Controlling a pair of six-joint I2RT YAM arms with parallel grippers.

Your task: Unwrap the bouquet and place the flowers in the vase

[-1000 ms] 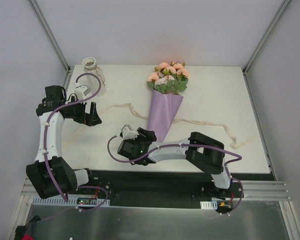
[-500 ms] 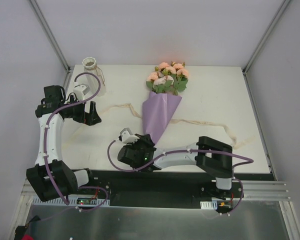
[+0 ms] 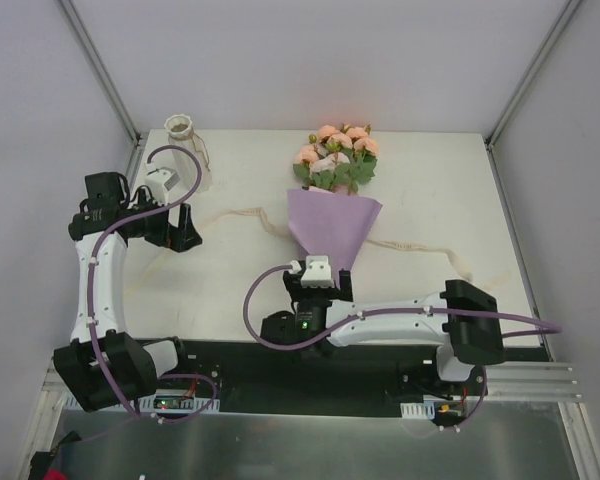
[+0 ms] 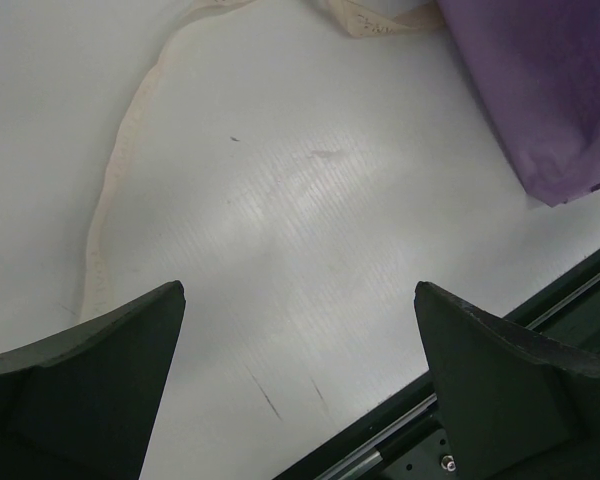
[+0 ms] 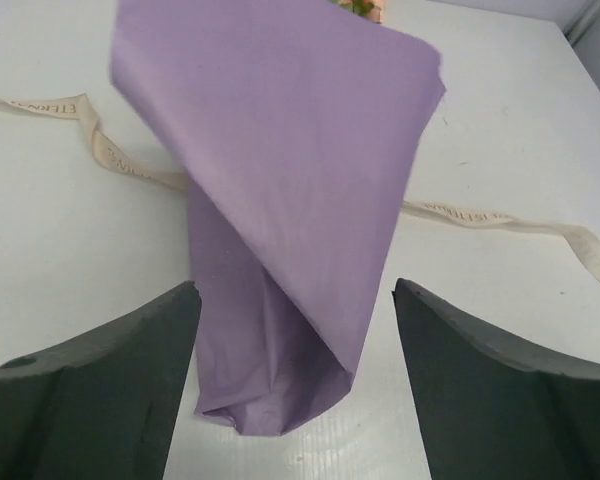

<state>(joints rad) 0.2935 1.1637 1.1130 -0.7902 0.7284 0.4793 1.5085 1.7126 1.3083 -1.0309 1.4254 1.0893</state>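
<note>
Lilac-wrapped bouquet (image 5: pixel 280 200) unheld between parted right fingers (image 5: pixel 90 385); left fingers (image 4: pixel 80 390) parted too.

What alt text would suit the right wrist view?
The bouquet, in lilac paper, lies on the white table, tip toward the camera, between the fingers of the open right end effector. Cream ribbon trails to both sides.

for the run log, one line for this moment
bouquet: wrapped, ribbon loose | right hand: open at its tip | left hand: open, empty | vase: empty
</note>
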